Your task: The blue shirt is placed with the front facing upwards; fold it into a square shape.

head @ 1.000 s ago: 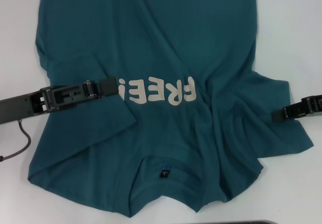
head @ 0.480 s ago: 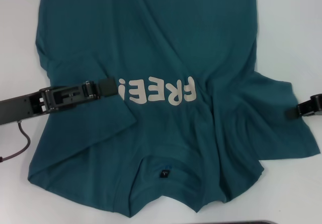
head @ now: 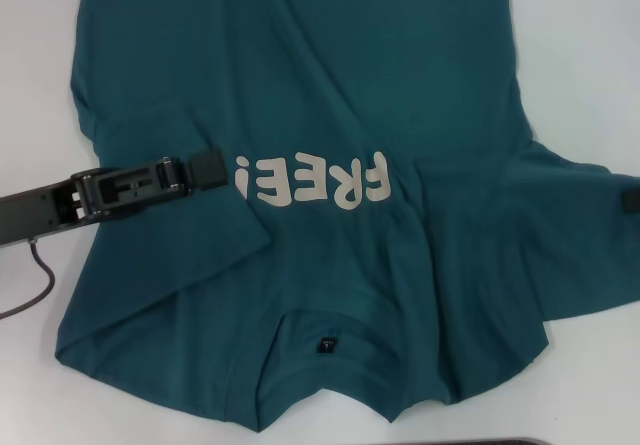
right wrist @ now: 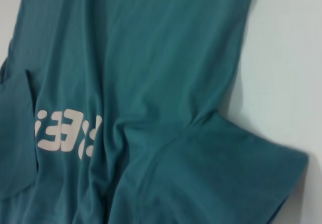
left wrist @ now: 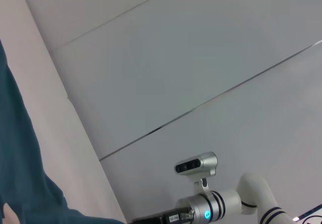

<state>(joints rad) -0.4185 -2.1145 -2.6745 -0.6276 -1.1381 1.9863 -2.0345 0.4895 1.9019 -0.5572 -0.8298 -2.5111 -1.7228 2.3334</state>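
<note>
Head view: the blue shirt (head: 330,195) lies spread front up on the white bench (head: 585,55), collar toward the robot and hem running off the far edge of the picture. The cream "FREE!" lettering (head: 310,177) crosses its chest and reads upside down from here; the small dark neck label (head: 326,345) sits inside the collar, on the robot's side of the lettering. The sleeve on the robot's left is folded in over the body of the shirt, its edge reaching almost to the lettering. The left gripper (head: 212,167) hovers well above that folded sleeve, its dark tip just beside the "!" end of the lettering, with fabric under it. Whether its fingers are spread or closed cannot be told from here. The sleeve on the robot's right is held and pulled outward by the right gripper, well away from the lettering. A dark sliver of the right gripper (head: 630,201) shows at the picture's edge beside that sleeve; its fingers are hidden.

Left wrist view: a strip of the shirt's teal cloth fills one edge, against pale wall panels; no fingers show.

Right wrist view: the shirt is seen from above, with the lettering at one side and the pulled-out sleeve against the bench; no fingers show.
</note>
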